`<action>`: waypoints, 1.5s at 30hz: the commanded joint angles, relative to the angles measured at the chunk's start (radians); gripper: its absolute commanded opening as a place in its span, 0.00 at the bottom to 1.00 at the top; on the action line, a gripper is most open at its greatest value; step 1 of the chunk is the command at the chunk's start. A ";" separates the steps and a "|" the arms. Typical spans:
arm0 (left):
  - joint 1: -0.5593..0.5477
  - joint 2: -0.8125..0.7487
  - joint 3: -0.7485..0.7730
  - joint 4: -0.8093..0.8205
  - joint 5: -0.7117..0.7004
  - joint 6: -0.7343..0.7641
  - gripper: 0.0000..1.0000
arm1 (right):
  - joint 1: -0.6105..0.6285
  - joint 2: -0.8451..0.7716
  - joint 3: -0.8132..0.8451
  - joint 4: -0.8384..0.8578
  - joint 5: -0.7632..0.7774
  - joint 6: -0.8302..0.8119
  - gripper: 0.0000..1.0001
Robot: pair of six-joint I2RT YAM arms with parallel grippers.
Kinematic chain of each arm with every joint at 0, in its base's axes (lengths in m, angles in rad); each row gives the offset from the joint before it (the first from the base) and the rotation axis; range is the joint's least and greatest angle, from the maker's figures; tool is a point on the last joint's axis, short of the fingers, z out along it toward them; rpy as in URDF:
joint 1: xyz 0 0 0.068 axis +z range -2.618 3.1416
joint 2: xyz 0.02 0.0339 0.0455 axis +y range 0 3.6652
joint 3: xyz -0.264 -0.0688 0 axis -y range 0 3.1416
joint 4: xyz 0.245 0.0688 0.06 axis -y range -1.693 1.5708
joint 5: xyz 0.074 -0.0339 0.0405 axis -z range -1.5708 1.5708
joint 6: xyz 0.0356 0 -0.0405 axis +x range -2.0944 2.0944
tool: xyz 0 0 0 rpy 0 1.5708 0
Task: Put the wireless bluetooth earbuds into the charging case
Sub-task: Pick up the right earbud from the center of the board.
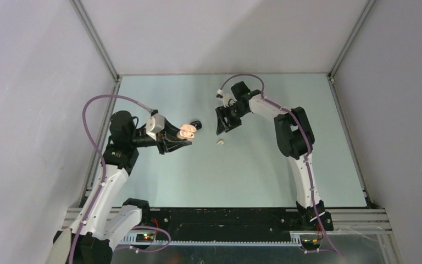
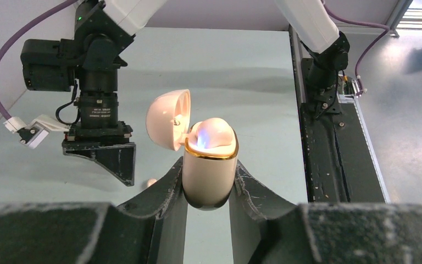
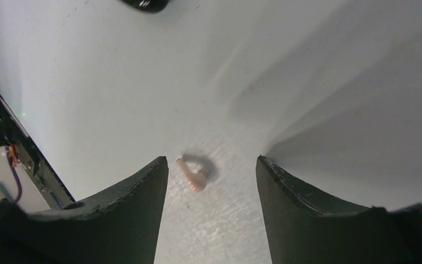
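Pincer on the left [image 2: 207,168] clamps the open charging case [image 2: 210,181], one bud [image 2: 215,133] seemingly seated already; right pincer [image 3: 211,162] gapes wide, empty, just short of the remaining earbud [image 3: 192,176] at lower centre frame on the tabletop [image 3: 307,66], not yet grasped.

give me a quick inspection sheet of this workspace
surface: pale green table, flat
job's things: beige case with lid open, seated earbud inside; loose beige earbud lying on the table
clutter: small black object near the case, kind unclear
grippers: left gripper shut on the case; right gripper open beside the loose earbud
cables: purple cable looped along each arm
surroundings: white enclosure walls
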 commanded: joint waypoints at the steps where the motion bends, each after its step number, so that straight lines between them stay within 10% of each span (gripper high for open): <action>1: -0.005 -0.010 0.000 0.003 -0.008 0.028 0.11 | -0.033 0.085 0.109 -0.079 -0.091 0.054 0.64; 30: -0.011 -0.017 0.003 0.006 -0.020 0.027 0.11 | 0.081 0.034 -0.007 -0.233 -0.184 -0.083 0.57; 45: -0.014 -0.017 0.001 0.013 -0.023 0.026 0.11 | 0.192 -0.362 -0.279 -0.031 0.378 -0.314 0.56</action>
